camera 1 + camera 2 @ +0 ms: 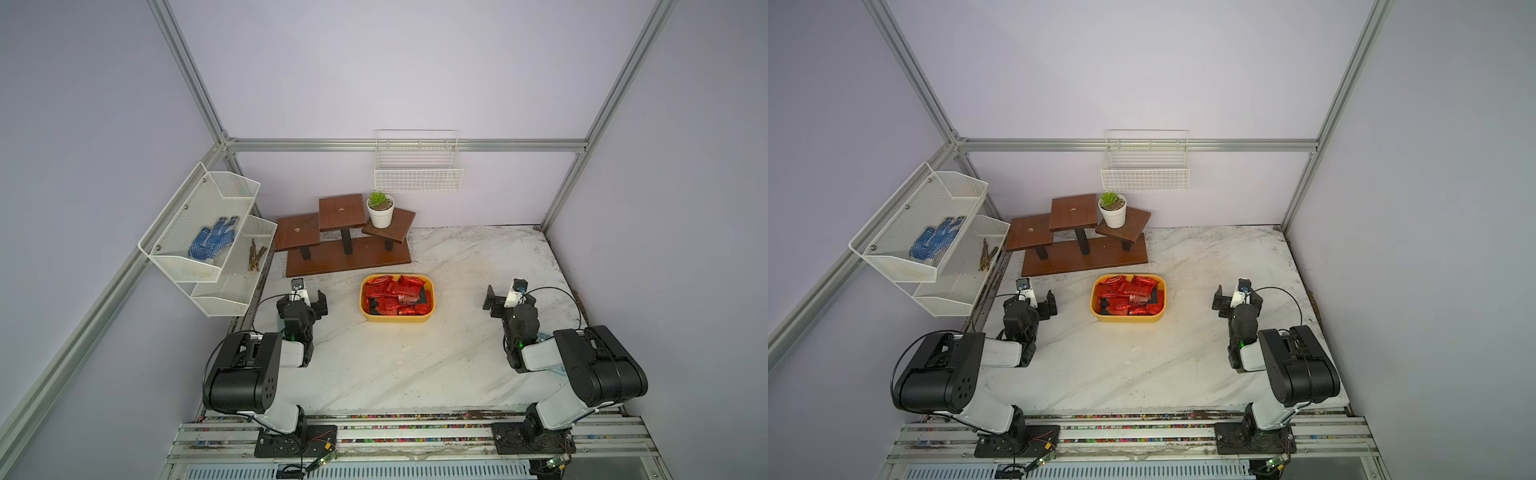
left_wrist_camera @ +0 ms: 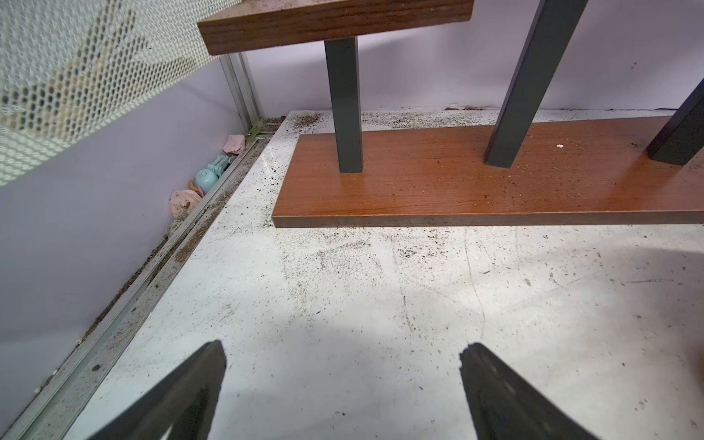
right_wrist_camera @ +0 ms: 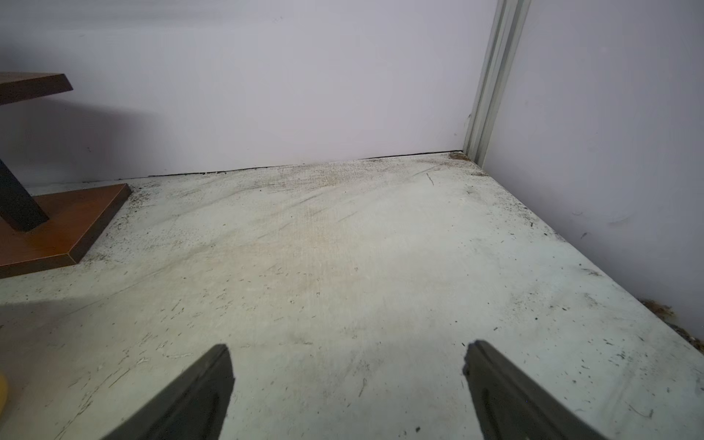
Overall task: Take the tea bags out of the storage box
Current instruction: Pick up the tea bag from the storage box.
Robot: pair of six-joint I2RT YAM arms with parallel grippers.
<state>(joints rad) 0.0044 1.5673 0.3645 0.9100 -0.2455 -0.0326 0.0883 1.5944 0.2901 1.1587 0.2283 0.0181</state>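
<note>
Yellow storage box [image 1: 1128, 319], centre of marble-patterned table [image 1: 1142, 365], filled with red foil and black tea bags [image 1: 1127, 295]; left gripper [image 1: 1049, 305] and right gripper [image 1: 1220, 302] flanking it, each well apart from it. Rear: tiered wooden stand [image 1: 1084, 258] bearing a potted plant [image 1: 1113, 211]; white wire basket [image 1: 1145, 178] on the back wall; mesh shelf [image 1: 892, 259] holding a blue glove [image 1: 934, 241].

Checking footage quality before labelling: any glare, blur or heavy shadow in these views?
In both top views the foil tea bags glint saturated red in the storage box. In the left wrist view the mesh shelf and jaws are blurred. In the right wrist view the jaws are soft and a shadow falls behind the wooden stand.
</note>
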